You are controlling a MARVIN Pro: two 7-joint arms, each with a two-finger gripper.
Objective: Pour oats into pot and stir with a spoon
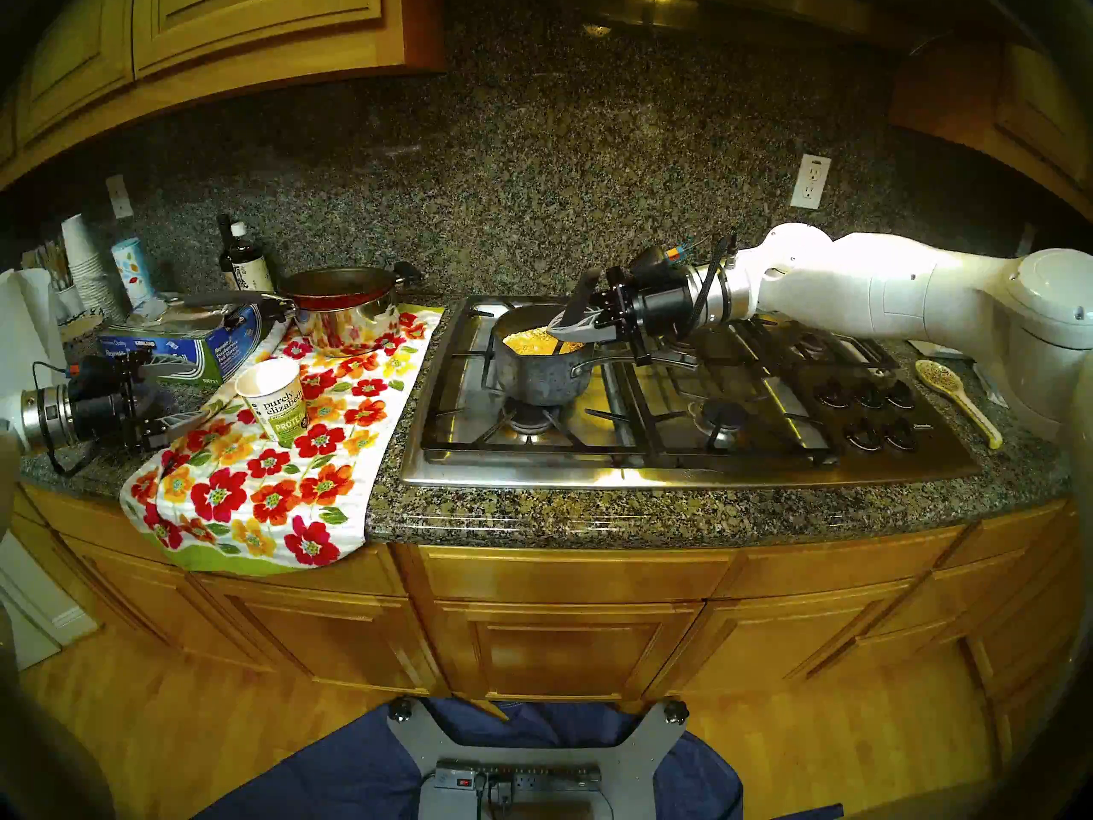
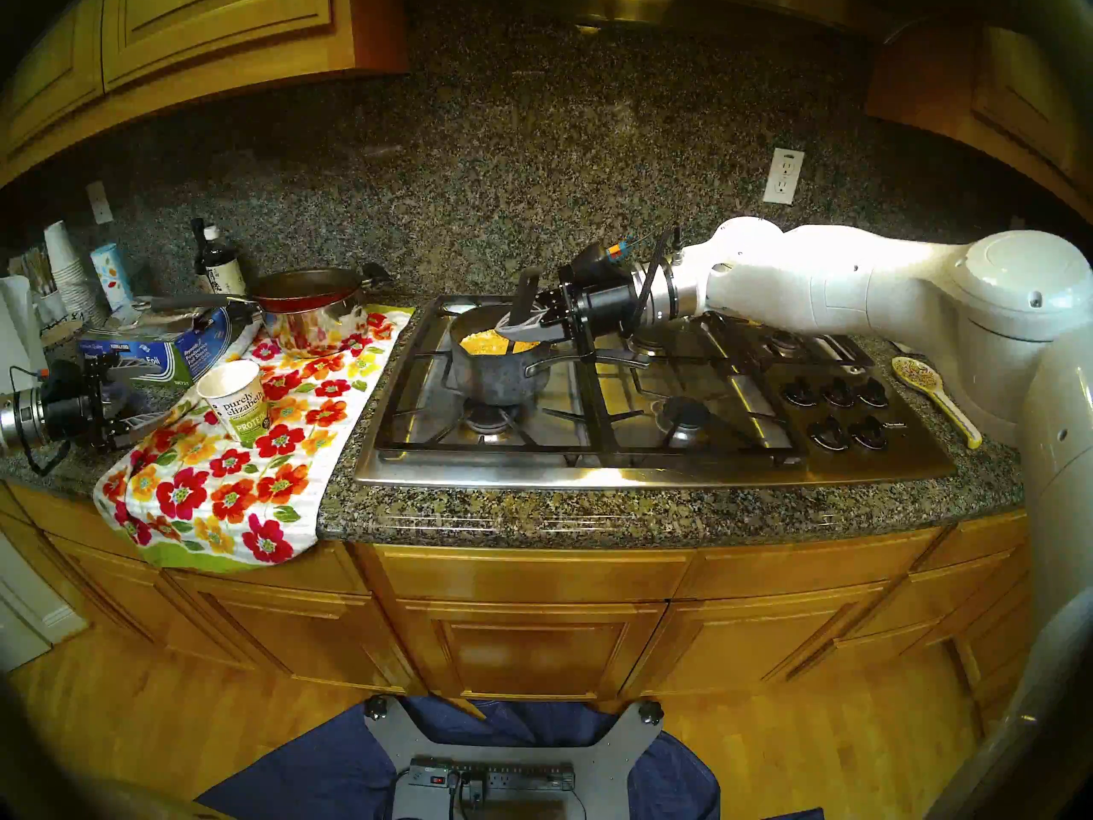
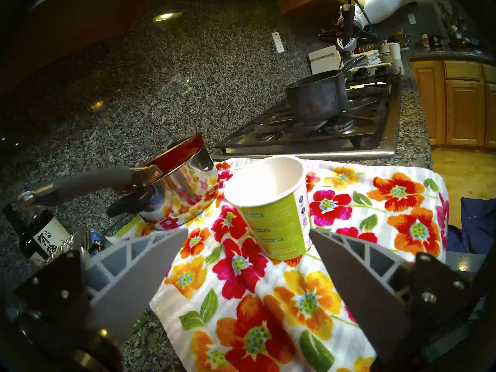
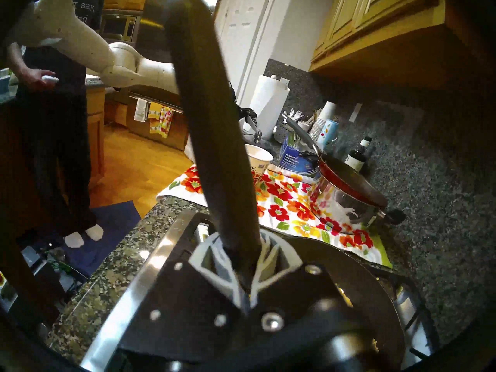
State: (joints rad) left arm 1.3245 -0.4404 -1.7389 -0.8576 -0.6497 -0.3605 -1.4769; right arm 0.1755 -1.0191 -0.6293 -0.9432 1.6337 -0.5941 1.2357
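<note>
The small dark grey pot (image 1: 541,375) (image 2: 500,378) (image 3: 316,97) stands on the stove's front left burner, with yellow oats (image 1: 532,341) (image 2: 485,342) inside. My right gripper (image 1: 568,325) (image 2: 520,325) (image 4: 243,252) hovers over the pot's rim, shut on the dark spoon (image 1: 579,304) (image 2: 523,301) (image 4: 212,127). The spoon's handle sticks up and its bowl is hidden in the pot. The white paper cup (image 1: 273,400) (image 2: 235,400) (image 3: 271,205) stands on the floral towel. My left gripper (image 1: 177,393) (image 2: 142,396) (image 3: 248,245) is open just left of the cup, holding nothing.
A floral towel (image 1: 266,481) drapes over the counter edge. A shiny steel pot (image 1: 346,322) with a red frying pan (image 1: 337,283) on top stands behind the cup. A foil box (image 1: 177,342) and bottle (image 1: 242,262) are at the left. A cream spoon (image 1: 958,396) lies right of the stove knobs (image 1: 869,410).
</note>
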